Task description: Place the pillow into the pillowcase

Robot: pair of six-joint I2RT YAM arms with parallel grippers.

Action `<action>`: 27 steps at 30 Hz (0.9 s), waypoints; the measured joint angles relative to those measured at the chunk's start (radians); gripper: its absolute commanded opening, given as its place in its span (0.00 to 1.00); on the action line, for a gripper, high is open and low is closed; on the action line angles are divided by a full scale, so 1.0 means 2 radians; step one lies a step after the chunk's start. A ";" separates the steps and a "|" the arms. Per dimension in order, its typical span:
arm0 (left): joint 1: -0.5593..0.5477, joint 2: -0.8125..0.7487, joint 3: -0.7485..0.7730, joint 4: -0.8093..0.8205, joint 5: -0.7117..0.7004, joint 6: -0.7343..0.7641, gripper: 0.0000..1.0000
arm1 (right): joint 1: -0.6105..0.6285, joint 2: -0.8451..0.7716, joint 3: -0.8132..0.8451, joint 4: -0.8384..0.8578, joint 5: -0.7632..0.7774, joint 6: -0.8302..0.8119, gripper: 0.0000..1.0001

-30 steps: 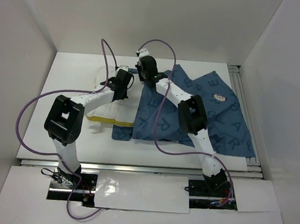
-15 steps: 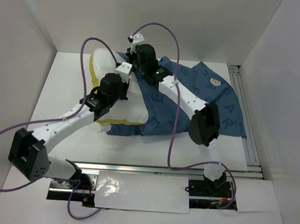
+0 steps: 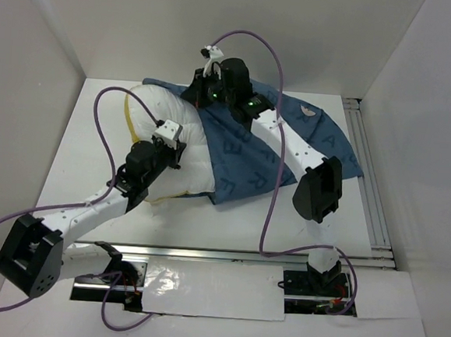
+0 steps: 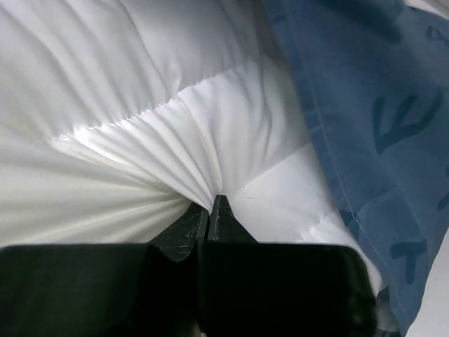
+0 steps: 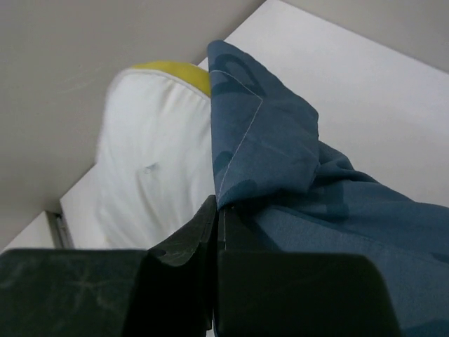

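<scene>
White pillow [image 4: 140, 105] fabric is pinched in the left gripper [image 4: 209, 203]'s closed fingers, the right gripper [image 5: 219, 207] is clamped on the pillowcase [image 5: 280, 140] hem at the far end, and the pillow lies left of centre, long axis near-to-far, its right side covered.

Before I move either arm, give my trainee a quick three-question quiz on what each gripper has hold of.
1. True or false: the left gripper is shut on a pinched fold of the pillow.
2. What does the right gripper hold? A: the edge of the pillowcase. B: the pillow's yellow band. C: nothing.
3. Short answer: is the pillow fully inside the pillowcase?

Key: 1 true. 2 A. 3 No; the top view shows much of it bare.
</scene>
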 measured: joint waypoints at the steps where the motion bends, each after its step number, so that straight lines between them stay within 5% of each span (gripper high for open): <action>1: 0.004 0.011 -0.010 0.015 0.004 -0.005 0.00 | -0.004 0.002 0.001 -0.002 -0.011 0.007 0.00; 12: 0.011 0.164 0.033 0.061 0.025 -0.034 0.00 | 0.000 0.142 0.022 0.020 -0.012 0.025 0.02; 14: 0.011 0.186 0.056 0.042 0.014 -0.043 0.00 | 0.000 0.182 0.049 0.009 -0.009 0.026 0.17; 15: 0.012 0.197 0.068 0.031 0.009 -0.047 0.00 | 0.001 0.194 0.059 0.005 -0.006 0.027 0.41; 19: 0.018 0.231 0.136 -0.049 -0.001 -0.072 0.38 | 0.002 0.198 0.064 0.002 0.021 0.027 0.73; 20: 0.020 0.232 0.149 -0.067 -0.006 -0.077 0.60 | 0.002 0.192 0.064 0.000 0.029 0.026 0.76; 24: 0.019 0.212 0.162 -0.089 -0.017 -0.083 1.00 | -0.007 0.163 0.056 -0.011 0.055 0.028 0.96; 27: 0.015 0.176 0.155 -0.118 -0.043 -0.086 1.00 | -0.024 0.119 0.032 -0.032 0.059 0.030 1.00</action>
